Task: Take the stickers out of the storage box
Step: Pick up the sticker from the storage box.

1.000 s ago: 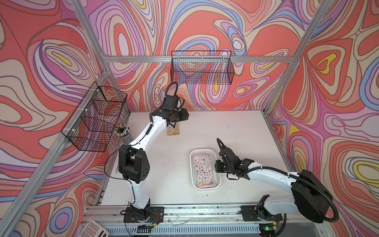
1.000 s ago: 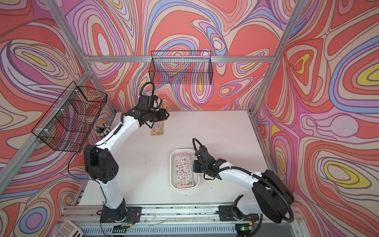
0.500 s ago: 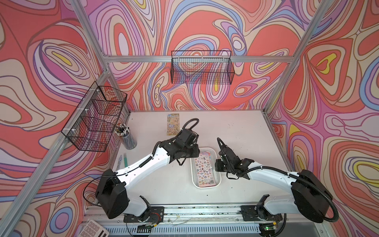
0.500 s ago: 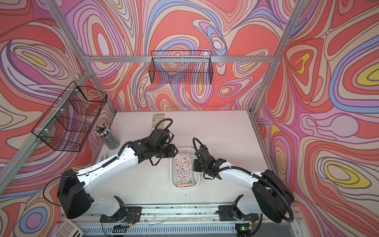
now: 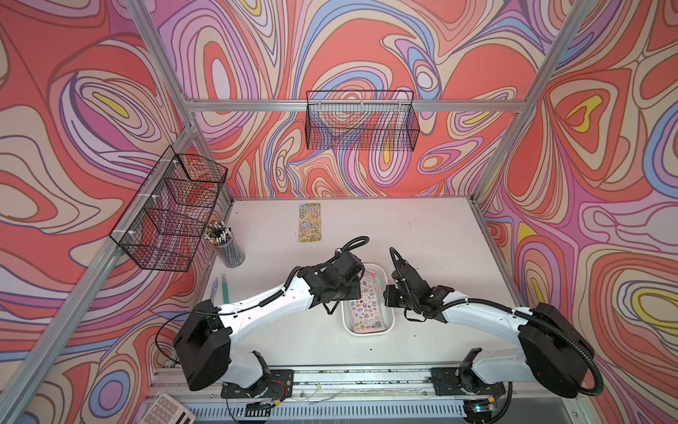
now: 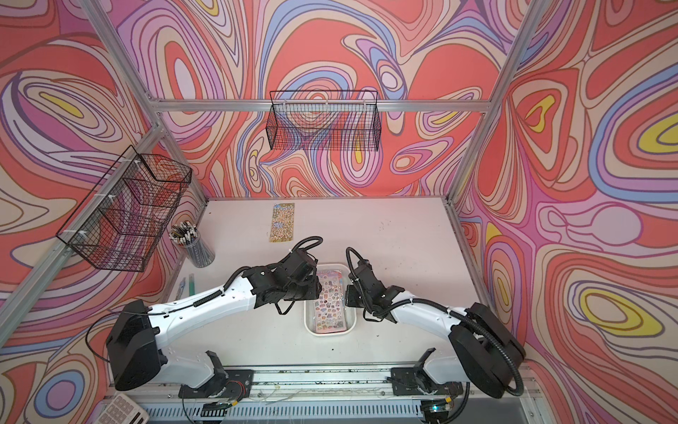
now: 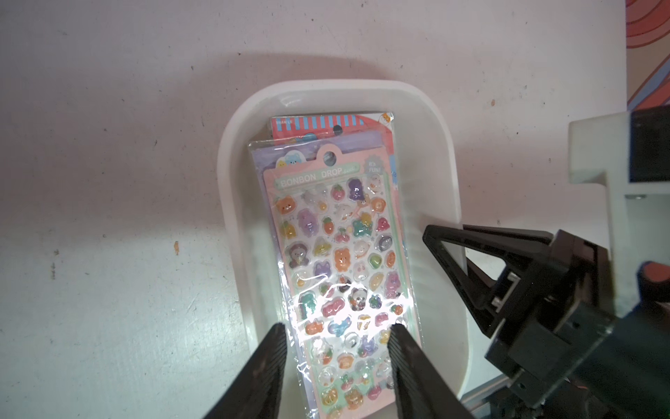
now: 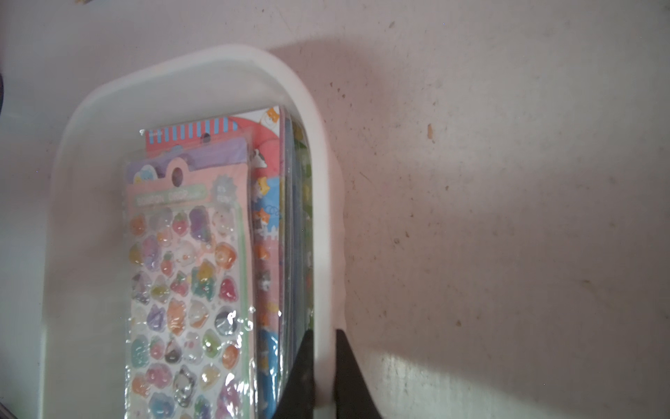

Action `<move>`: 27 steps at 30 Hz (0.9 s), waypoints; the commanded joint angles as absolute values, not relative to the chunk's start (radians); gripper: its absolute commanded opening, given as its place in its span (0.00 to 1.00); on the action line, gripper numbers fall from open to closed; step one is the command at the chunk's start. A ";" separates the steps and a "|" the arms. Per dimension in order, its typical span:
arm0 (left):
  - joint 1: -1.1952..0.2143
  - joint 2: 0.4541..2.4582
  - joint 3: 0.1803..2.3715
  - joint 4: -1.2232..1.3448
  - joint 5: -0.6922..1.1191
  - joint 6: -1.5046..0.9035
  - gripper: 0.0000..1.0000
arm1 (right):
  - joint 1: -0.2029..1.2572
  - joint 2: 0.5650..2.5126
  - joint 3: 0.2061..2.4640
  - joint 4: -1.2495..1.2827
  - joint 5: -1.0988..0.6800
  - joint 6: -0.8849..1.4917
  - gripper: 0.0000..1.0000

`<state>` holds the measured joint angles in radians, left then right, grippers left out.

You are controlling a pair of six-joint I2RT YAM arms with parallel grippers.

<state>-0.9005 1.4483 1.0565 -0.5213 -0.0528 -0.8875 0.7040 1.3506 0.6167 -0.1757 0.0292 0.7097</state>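
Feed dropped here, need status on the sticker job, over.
Left gripper open above stickers. Right gripper shut on box rim. One sheet out on table. Nothing blocking.

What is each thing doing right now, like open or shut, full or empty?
storage box, on the table, holding a stack of sheets.
stickers, stacked in the box, pink one on top.
loose sheet, flat on the table, outside the box.
left gripper, open, above the stack.
right gripper, shut on the box's side wall.
pencil cup, upright, full.
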 commanded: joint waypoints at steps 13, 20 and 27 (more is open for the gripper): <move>-0.962 1.584 1.067 -0.485 -0.140 -0.949 0.50 | 0.709 1.331 0.598 -0.147 0.040 0.741 0.11; -0.994 1.640 1.066 -0.475 -0.197 -0.983 0.53 | 0.709 1.324 0.591 -0.141 0.044 0.749 0.11; -1.005 1.693 1.072 -0.451 -0.204 -0.989 0.58 | 0.709 1.318 0.588 -0.143 0.040 0.749 0.12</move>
